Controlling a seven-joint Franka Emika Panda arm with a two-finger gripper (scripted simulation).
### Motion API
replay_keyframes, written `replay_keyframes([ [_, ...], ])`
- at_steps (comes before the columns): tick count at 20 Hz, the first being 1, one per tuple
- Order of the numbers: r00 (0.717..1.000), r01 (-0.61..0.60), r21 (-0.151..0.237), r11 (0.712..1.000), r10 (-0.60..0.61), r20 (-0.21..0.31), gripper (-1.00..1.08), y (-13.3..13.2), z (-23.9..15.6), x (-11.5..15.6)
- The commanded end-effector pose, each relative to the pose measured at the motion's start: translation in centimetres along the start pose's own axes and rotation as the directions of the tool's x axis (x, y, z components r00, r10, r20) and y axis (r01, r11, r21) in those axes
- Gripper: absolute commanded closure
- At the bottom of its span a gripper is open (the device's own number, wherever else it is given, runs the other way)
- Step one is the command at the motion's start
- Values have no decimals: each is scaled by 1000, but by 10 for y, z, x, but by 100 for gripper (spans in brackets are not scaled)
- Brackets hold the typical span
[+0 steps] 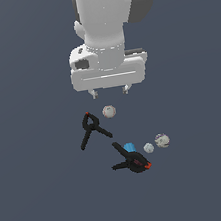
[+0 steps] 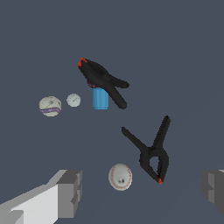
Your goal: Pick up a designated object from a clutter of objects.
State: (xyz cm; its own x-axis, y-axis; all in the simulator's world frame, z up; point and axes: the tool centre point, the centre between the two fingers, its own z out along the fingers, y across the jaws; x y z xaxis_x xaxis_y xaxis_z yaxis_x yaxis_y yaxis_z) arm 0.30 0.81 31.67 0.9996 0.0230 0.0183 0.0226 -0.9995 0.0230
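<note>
My gripper (image 1: 110, 91) hangs open above the slim clamp (image 1: 91, 128); it looks light, stiff and thin, so I'd pinch near its pivot, clear of the ball (image 1: 109, 111).

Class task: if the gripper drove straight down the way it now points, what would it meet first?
Probably the white ball beside the slim clamp, since it lies between the open jaws of the gripper; depth is uncertain.
</note>
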Motion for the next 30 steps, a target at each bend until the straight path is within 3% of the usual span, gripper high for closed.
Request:
replay_keyframes([
  [1,1000,0,0,1000,0,0,-20,0,0,0],
  [17,1000,-31,1,1000,31,3,-20,15,16,5],
  [30,988,-146,-29,989,144,-56,-20,58,93,24],
])
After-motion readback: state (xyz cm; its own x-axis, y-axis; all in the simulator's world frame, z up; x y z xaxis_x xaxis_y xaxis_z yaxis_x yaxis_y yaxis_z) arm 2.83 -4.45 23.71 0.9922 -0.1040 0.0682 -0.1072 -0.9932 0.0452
